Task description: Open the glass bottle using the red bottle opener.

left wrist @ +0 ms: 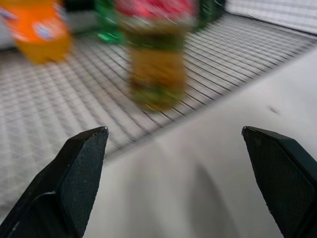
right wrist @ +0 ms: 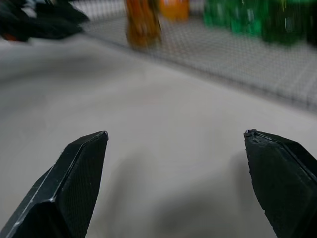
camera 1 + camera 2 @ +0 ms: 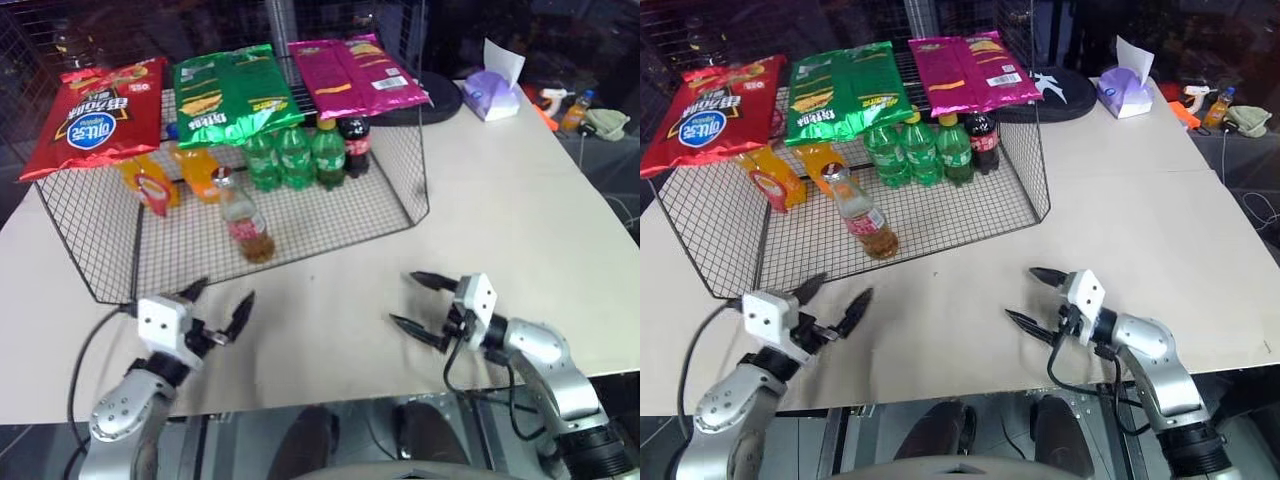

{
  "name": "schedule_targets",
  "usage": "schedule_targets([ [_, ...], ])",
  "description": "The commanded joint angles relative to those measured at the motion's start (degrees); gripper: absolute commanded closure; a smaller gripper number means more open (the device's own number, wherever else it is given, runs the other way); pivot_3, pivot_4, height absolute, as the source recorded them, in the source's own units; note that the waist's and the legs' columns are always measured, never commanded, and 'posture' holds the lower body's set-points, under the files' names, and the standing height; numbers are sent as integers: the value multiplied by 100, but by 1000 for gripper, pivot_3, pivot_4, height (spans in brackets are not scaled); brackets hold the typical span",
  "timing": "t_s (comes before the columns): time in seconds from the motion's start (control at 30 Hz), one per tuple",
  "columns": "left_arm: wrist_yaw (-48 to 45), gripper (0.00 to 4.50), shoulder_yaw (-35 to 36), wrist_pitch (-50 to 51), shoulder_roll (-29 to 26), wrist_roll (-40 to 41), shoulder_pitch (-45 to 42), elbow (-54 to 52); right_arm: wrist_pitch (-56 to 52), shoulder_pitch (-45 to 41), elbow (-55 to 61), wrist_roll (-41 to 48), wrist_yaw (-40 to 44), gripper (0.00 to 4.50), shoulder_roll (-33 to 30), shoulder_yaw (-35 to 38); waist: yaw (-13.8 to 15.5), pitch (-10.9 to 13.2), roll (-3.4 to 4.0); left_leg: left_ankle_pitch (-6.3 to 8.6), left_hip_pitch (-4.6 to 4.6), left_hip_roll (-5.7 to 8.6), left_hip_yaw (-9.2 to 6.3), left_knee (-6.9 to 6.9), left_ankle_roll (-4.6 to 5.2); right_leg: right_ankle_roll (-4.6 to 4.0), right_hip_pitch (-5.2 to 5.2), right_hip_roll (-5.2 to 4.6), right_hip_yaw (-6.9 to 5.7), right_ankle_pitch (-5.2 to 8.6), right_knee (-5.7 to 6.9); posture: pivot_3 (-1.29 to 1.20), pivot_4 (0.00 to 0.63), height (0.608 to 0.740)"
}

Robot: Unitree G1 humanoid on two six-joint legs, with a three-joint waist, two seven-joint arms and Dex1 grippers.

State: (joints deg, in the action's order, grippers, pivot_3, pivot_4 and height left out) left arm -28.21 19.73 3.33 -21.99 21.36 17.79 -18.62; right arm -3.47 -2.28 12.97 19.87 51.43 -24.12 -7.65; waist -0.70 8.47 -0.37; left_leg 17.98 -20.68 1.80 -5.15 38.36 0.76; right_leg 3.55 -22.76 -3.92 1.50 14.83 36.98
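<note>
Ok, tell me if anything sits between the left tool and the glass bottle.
Nothing visible does. The left tool is open above bare table, aimed toward the glass bottle, which stands near the front edge of the wire rack. The orange bottles and green bottles sit behind it.

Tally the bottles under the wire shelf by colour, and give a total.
Orange bottles: 2
Green bottles: 3
Dark cola bottle: 1
Glass bottle with amber liquid: 1
Total: 7
</note>
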Motion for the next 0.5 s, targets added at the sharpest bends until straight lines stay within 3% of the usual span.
schedule_targets([
  [0.03, 348, 0, 563, -46, -112, 122, -347, 138, -472, -363, 777, 545, -107, 77, 142, -32, 3, 0, 0, 0, 0, 0, -1, 0, 0, 0, 0, 0, -1, 0, 0, 0, 150, 740],
  [0.2, 705, 0, 1053, 31, -331, 175, -1051, 521, -1011, -807, 1274, 1016, -316, 77, 323, -20, 19, -2, -3, 0, -5, 4, -11, 2, 0, 0, -2, 0, -9, 0, 0, 0, 150, 740],
  [0.5, 980, 0, 1280, 47, -710, 75, -2028, 1208, -1429, -1137, 1662, 1242, -521, 77, 391, -82, -3, -2, -4, 0, -8, 11, -11, 1, -1, 0, -7, 2, -9, 0, 0, 0, 150, 740],
])
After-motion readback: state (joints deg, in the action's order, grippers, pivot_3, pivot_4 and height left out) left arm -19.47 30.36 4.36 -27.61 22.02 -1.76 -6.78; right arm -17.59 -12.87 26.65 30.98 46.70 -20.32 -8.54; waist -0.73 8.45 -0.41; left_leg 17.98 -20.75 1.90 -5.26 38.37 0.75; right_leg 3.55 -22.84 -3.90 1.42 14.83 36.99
